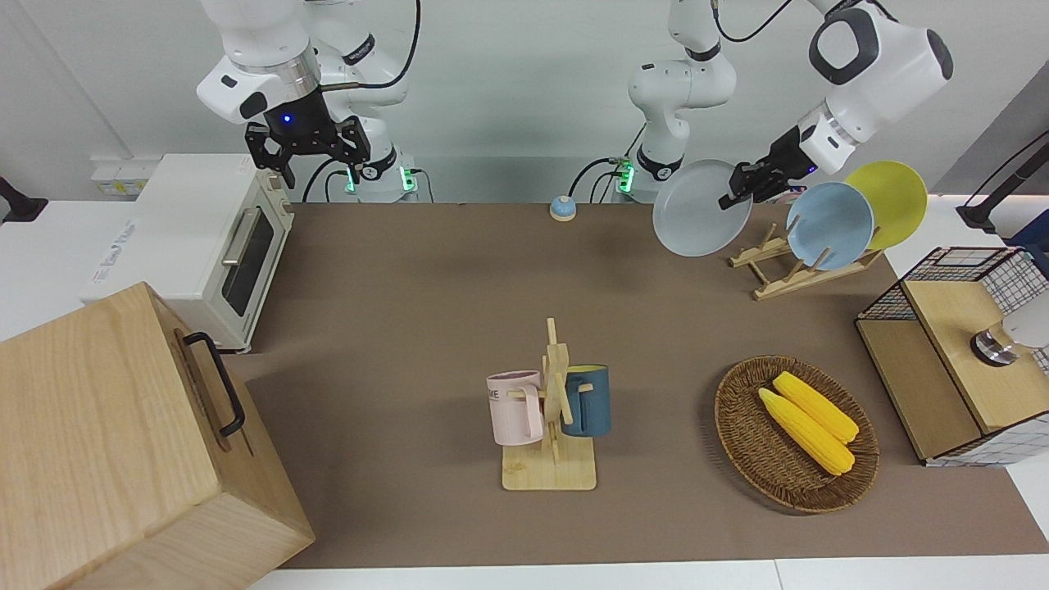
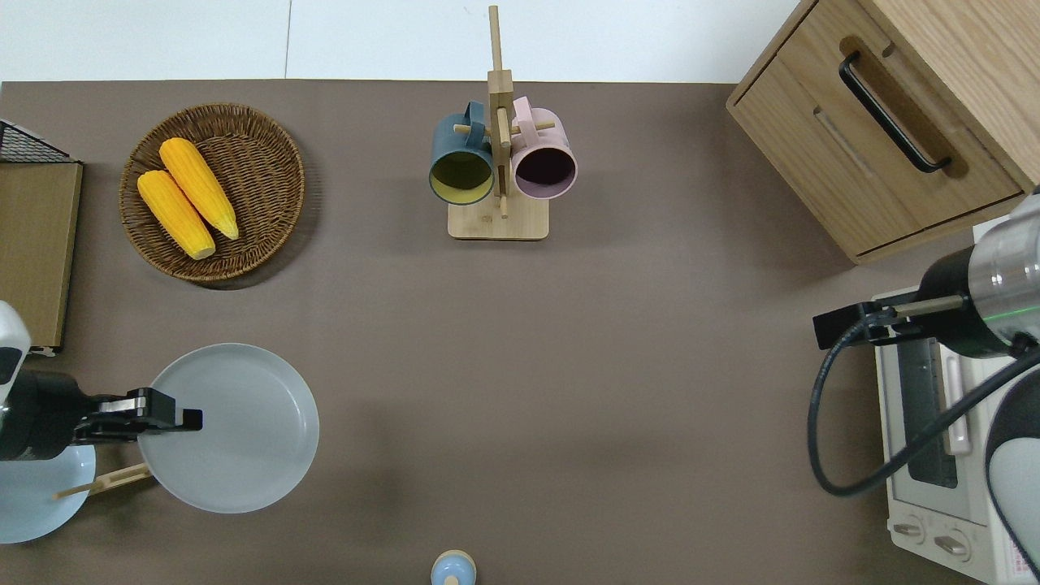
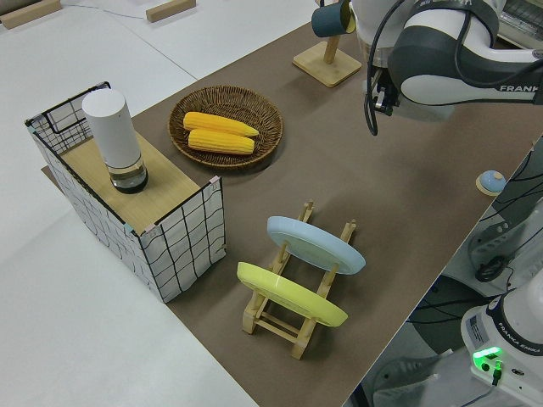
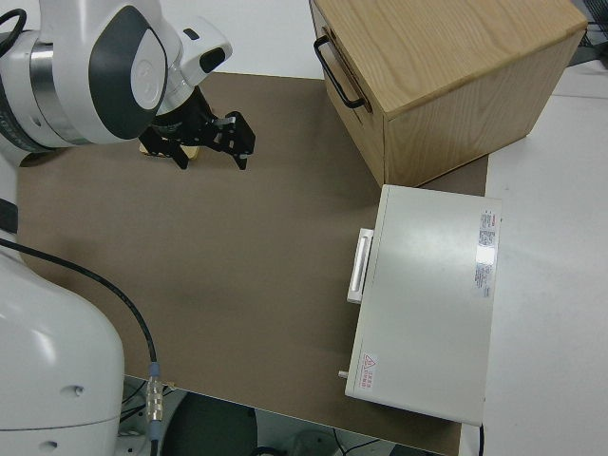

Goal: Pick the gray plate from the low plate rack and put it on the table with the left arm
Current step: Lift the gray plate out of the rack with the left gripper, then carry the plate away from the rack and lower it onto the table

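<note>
My left gripper point(image 1: 735, 187) is shut on the rim of the gray plate point(image 1: 701, 209) and holds it in the air, tilted close to flat. In the overhead view the gray plate point(image 2: 236, 426) and the left gripper point(image 2: 175, 416) are over the brown table point(image 2: 569, 366), just beside the low plate rack point(image 2: 101, 481) toward the right arm's end. The rack point(image 1: 787, 274) holds a sky-blue plate point(image 1: 829, 225) and a yellow plate point(image 1: 893, 201). The left side view shows the rack point(image 3: 293, 318) and part of the gray plate, mostly hidden behind the arm. My right gripper point(image 1: 301, 152) is parked and open.
A mug stand point(image 1: 551, 410) with two mugs is mid-table. A wicker basket point(image 1: 725, 406) holds two corn cobs. A wire-frame box point(image 1: 959, 352) stands at the left arm's end. A toaster oven point(image 1: 205, 246) and a wooden cabinet point(image 1: 123, 442) stand at the right arm's end. A small blue bell point(image 1: 562, 208) sits near the robots.
</note>
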### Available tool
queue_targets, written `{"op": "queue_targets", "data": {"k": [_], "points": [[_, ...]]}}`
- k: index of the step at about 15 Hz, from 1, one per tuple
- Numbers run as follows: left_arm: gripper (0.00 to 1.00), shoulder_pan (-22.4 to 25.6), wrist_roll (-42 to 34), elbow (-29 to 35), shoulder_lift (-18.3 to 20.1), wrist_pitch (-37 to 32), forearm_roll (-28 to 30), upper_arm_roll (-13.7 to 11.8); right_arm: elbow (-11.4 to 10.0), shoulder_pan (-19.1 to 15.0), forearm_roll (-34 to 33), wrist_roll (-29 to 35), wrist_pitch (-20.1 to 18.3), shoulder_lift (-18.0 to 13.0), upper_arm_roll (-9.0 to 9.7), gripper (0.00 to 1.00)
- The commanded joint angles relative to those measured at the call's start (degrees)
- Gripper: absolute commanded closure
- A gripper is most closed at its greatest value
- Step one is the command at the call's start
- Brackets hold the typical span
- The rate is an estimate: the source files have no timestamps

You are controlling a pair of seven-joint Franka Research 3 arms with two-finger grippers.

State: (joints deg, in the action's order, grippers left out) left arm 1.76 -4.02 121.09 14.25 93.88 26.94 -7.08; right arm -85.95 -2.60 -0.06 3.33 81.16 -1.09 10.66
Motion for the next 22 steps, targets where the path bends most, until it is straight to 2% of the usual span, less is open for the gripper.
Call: {"op": "queue_targets", "data": {"k": [1, 6, 10, 17, 22], "points": [[1.0, -0.44, -5.99, 3.62, -1.41, 2.88, 3.9, -0.57, 0.35, -0.56, 0.59, 0.01, -0.83, -0.14, 0.33, 0.011], [1.0, 0.17, -17.14, 10.03, -4.14, 9.46, 7.33, -0.66, 0.35, -0.56, 0.59, 0.01, -0.83, -0.14, 0.33, 0.011], [1.0, -0.53, -20.4, 14.34, -5.1, 15.53, 8.04, -0.48, 0.35, -0.56, 0.59, 0.01, -0.83, -0.14, 0.33, 0.013], [1.0, -1.58, -24.9, 17.86, -8.09, 21.33, 8.65, -0.3, 0.35, -0.56, 0.59, 0.01, -0.83, -0.14, 0.33, 0.011], [1.0, -1.76, -27.35, 17.95, -9.68, 22.13, 9.01, -0.3, 0.35, -0.56, 0.59, 0.01, -0.83, -0.14, 0.33, 0.011]]}}
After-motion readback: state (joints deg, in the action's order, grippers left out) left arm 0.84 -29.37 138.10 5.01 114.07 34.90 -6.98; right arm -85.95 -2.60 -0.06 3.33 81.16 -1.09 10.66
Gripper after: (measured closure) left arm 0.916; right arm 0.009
